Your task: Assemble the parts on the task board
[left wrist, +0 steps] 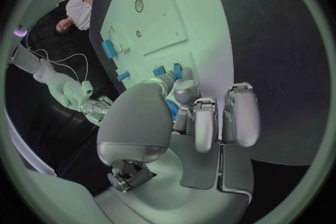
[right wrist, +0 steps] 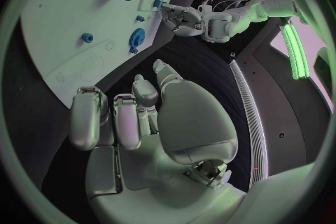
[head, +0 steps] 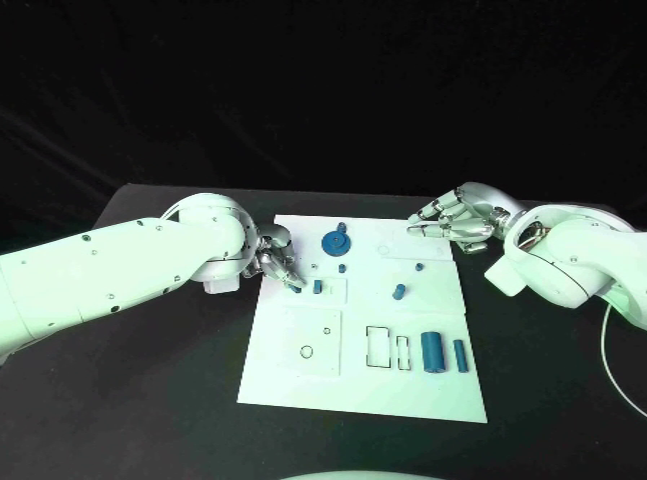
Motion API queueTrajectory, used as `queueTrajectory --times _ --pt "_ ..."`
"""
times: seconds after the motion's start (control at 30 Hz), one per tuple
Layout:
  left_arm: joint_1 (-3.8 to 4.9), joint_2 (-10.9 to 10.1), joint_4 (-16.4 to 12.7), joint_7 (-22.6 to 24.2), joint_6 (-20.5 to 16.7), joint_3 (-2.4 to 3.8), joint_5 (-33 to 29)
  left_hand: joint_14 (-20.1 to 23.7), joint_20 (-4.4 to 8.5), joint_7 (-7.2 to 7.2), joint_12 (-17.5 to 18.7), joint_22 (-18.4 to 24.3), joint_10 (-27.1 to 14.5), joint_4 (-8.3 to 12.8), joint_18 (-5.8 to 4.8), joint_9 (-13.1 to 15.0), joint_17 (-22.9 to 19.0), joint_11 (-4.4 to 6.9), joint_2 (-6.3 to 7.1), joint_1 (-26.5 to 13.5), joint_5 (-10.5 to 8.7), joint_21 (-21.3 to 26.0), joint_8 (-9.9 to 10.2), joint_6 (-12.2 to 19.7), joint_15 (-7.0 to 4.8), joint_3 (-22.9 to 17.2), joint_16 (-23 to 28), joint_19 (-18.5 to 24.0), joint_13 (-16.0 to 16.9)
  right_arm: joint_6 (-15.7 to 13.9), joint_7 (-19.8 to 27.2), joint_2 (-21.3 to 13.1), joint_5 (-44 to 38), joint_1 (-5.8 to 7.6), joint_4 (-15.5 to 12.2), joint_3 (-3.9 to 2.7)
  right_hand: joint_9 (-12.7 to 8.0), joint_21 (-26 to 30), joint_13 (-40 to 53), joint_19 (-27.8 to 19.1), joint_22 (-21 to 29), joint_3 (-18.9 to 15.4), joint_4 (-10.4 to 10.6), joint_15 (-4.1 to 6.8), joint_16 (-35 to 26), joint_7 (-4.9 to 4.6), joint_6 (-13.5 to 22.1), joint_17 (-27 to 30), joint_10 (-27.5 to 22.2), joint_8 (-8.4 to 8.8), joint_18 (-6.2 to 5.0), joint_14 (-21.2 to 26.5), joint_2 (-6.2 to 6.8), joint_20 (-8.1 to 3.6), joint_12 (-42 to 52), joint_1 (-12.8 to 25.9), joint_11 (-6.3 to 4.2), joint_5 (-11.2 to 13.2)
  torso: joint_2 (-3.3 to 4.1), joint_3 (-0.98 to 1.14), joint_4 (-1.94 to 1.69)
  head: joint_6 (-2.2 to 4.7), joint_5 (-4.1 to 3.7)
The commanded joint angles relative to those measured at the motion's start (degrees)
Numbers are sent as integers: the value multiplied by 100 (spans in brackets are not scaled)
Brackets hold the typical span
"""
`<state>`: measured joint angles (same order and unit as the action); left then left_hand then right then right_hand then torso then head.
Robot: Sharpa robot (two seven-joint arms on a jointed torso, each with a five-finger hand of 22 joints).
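Parts on the white board point(head: 287, 375): left hand point(head: 277, 262), fingers curled by a small blue peg point(head: 319, 287), should pinch it squarely; right hand point(head: 460, 220) hovers curled, empty.

The task board point(head: 355, 385) lies mid counter point(head: 150, 400). On it, at the far end, sits a round part point(head: 335, 241). Nearer than that part: several small parts point(head: 319, 286) point(head: 400, 292). At the board's near right: 2 long parts side by side point(head: 433, 351) point(head: 462, 355). Left hand point(head: 280, 262) is over the board's far left edge, right hand point(head: 456, 221) by its far right corner.
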<state>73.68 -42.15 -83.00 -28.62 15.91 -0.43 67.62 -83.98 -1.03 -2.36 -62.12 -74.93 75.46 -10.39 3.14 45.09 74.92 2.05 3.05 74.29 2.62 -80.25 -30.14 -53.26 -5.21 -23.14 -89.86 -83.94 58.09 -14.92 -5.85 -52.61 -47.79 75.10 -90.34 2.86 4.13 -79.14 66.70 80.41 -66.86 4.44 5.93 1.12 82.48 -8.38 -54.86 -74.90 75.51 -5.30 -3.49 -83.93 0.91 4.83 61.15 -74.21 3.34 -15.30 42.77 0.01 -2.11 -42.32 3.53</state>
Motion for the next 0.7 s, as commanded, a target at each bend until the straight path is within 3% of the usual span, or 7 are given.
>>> queueTrajectory --times 0.03,0.5,0.6,0.7 --pt "-21 34 4 19 142 -13 -32 -602 23 35 20 -456 38 587 -44 58 1508 2 -15 63 8 -9 -19 -25 -8 -601 -14 -158 -5 74 41 -4 -33 -3 -10 -1 -7 35 2 -42 7 -6 23 8 -32 -7 -6 -518 -30 -13 -110 -381 -55 -11 -18 -17 -10 -27 2 -1 1 -3 -1" --pt "-22 94 44 -84 229 -14 -105 -602 22 35 41 -451 29 579 -42 69 1508 1 -11 23 9 -1 -29 -33 -8 -664 -14 -154 -27 60 46 -6 -43 -3 -20 -2 -8 39 -5 -45 14 -7 24 8 -37 -7 -4 -513 -34 -13 -111 -379 -59 -10 -26 -17 -10 -26 2 -1 0 -22 28" --pt "-22 118 56 -135 203 -16 -148 -602 20 37 44 -474 32 520 -47 92 1508 0 -11 -95 10 -19 -56 -51 -8 -702 -14 -164 -31 58 48 -6 -44 -3 -22 -2 -8 39 -5 -45 14 -7 24 8 -37 -7 -4 -513 -34 -13 -111 -379 -59 -10 -26 -17 -10 -26 4 -1 1 -32 30" --pt "-22 140 72 -185 200 -18 -167 -602 19 56 21 -506 58 395 -55 126 1508 9 71 -338 9 -46 -112 -116 -12 -618 -14 -180 -19 60 49 -7 -44 -3 -21 -2 -8 39 -5 -45 14 -7 24 8 -37 -7 -4 -513 -34 -13 -111 -379 -59 -10 -26 -17 -10 -26 5 -3 2 -36 33"
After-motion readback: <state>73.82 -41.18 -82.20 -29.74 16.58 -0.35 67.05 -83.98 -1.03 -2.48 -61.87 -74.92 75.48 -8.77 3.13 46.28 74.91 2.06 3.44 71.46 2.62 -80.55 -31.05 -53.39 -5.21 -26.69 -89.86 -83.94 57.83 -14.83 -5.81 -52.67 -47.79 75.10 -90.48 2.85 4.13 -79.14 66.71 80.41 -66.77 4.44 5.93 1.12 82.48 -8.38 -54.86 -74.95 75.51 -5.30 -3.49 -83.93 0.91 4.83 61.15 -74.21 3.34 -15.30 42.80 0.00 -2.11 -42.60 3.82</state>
